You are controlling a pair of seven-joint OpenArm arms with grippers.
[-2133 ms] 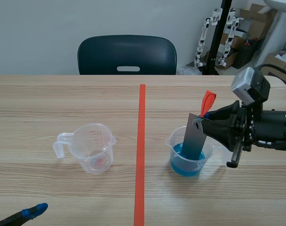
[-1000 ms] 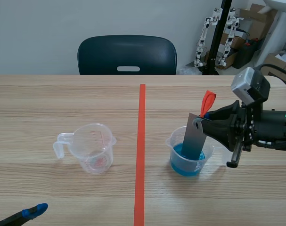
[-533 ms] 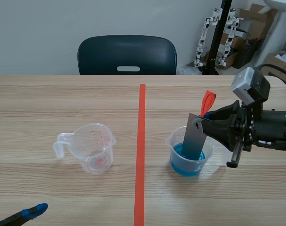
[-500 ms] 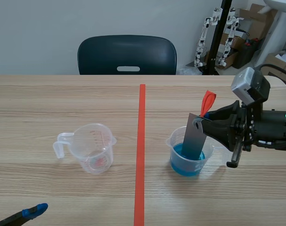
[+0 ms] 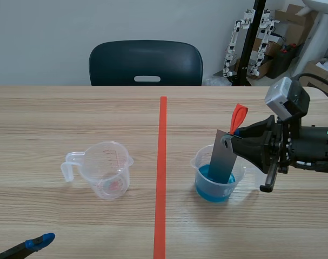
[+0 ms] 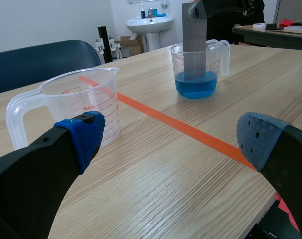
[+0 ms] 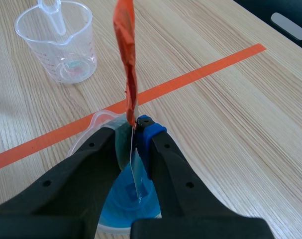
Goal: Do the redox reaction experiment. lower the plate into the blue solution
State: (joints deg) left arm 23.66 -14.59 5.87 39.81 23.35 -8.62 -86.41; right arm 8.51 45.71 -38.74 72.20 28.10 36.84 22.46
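A grey metal plate stands tilted in a clear measuring cup of blue solution, its lower end in the liquid. My right gripper is shut on the plate's top edge, where an orange-red tag sticks up. In the right wrist view the tag rises from between the shut fingers, over the blue solution. The left wrist view shows the plate in the cup far ahead. My left gripper is open, low at the table's near left edge.
An empty clear measuring cup with red markings stands left of the orange-red tape line. A dark chair sits behind the table's far edge. Boxes and equipment stand at the back right.
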